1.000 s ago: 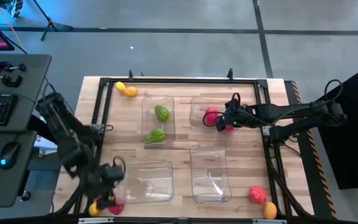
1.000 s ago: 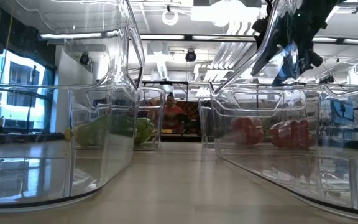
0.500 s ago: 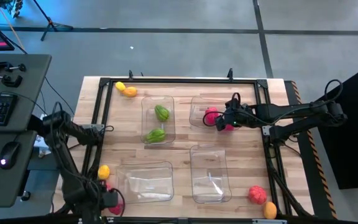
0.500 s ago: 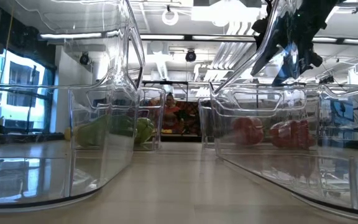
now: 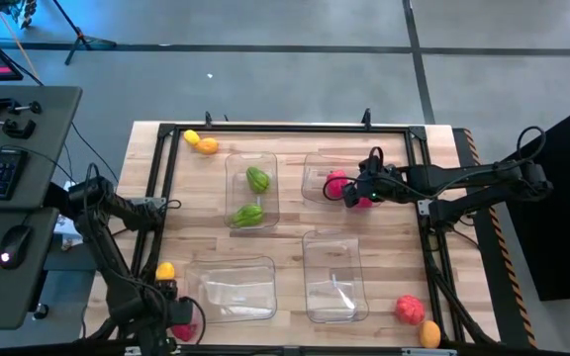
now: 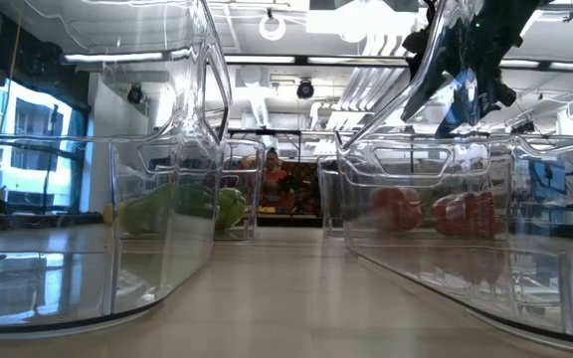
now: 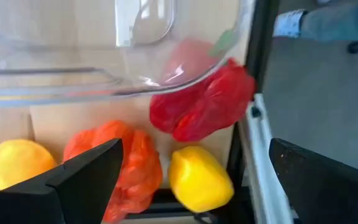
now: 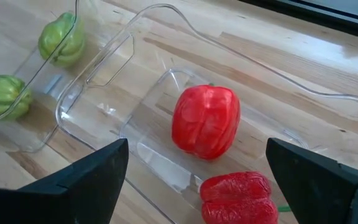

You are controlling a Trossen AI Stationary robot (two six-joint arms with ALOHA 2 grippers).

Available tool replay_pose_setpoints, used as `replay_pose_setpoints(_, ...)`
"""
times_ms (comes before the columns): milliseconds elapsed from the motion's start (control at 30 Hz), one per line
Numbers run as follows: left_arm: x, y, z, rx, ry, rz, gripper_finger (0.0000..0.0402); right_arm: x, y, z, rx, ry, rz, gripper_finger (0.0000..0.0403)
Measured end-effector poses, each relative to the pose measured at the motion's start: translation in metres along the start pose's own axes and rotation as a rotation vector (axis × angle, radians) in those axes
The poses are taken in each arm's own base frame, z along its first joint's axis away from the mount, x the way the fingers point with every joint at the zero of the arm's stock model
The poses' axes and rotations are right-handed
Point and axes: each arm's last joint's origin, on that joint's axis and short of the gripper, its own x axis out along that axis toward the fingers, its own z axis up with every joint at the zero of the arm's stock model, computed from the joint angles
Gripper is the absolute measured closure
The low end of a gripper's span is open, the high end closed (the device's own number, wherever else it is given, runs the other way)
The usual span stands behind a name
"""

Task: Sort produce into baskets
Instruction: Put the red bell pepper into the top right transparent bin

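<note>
Produce lies clustered at the table's near-left corner: a red pepper [image 7: 204,102], orange piece [image 7: 120,158] and yellow piece [image 7: 197,177] beside a clear bin [image 5: 231,287]. The left gripper [image 7: 191,186] hovers wide open and empty; closing could catch two pieces. The right gripper [image 8: 194,186] waits open over the red bin [image 8: 166,25].

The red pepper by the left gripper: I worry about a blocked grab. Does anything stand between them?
Partly. The bin corner overhangs the red pepper, and the orange piece and yellow piece lie nearer the left gripper.
</note>
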Motion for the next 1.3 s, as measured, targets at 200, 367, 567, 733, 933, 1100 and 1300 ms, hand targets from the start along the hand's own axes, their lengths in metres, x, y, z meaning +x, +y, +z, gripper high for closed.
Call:
replay_pose_setpoints(200, 0.002, -0.007, 0.002, 0.053, -0.063, -0.063, 0.0004, 0.0, 0.0, 0.0, 0.0, 0.0, 0.0, 0.0033)
replay_pose_setpoints(367, 0.006, -0.011, -0.002, 0.172, -0.137, -0.023, 0.0002, 0.0, 0.0, 0.0, 0.0, -0.003, -0.003, 0.0033)
replay_pose_setpoints(567, 0.018, -0.014, -0.001, 0.193, -0.115, 0.0, 0.0002, 0.0, 0.0, 0.0, 0.0, -0.006, -0.005, 0.0033)
replay_pose_setpoints(733, 0.031, -0.015, 0.0, 0.222, -0.095, 0.038, 0.0002, 0.0, 0.0, 0.0, 0.0, -0.007, -0.005, 0.0033)
replay_pose_setpoints(933, 0.038, -0.016, 0.001, 0.154, -0.075, 0.048, 0.0002, 0.0, 0.0, 0.0, 0.0, -0.009, -0.007, 0.0033)
replay_pose_setpoints(1100, 0.037, -0.016, 0.001, 0.093, -0.073, 0.042, 0.0002, 0.0, 0.0, 0.0, 0.0, -0.011, -0.008, 0.0033)
replay_pose_setpoints(1300, 0.038, -0.016, 0.001, 0.181, -0.089, 0.055, 0.0002, 0.0, 0.0, 0.0, 0.0, -0.011, -0.008, 0.0033)
